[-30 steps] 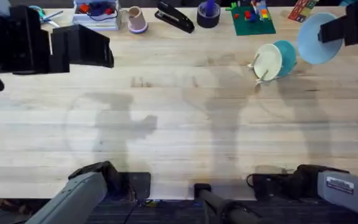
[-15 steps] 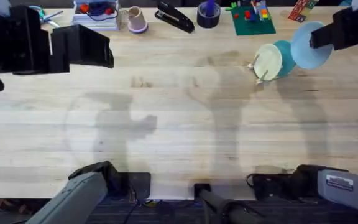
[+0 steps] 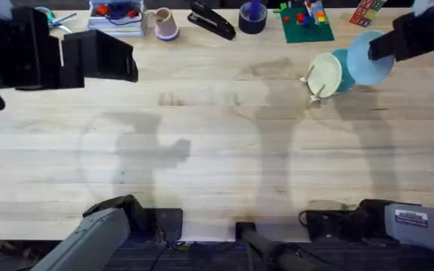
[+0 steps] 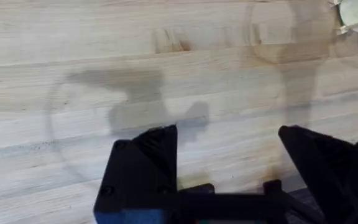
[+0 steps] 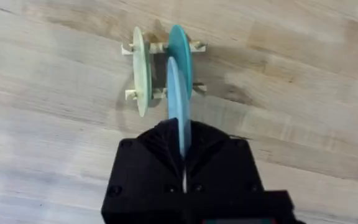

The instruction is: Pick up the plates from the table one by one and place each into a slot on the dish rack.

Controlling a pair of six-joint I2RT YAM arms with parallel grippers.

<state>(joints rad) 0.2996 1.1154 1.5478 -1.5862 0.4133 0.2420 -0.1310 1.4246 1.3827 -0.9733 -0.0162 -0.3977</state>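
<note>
Cream plate (image 5: 140, 70) and teal plate (image 5: 180, 50) already stand in the rack (image 5: 160, 48), upper right overhead; my right gripper (image 5: 183, 155) pinches the blue plate (image 5: 176, 102) above it; my left gripper (image 4: 229, 165) hangs spread, idle

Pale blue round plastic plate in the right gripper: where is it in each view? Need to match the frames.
Overhead: the pale blue round plastic plate is at upper right, held by the right gripper, just right of the rack.
Right wrist: edge-on at centre, rising from the gripper.
Left wrist: not in it.
Shared landmark: the cream round plate standing in the small wooden dish rack.
</note>
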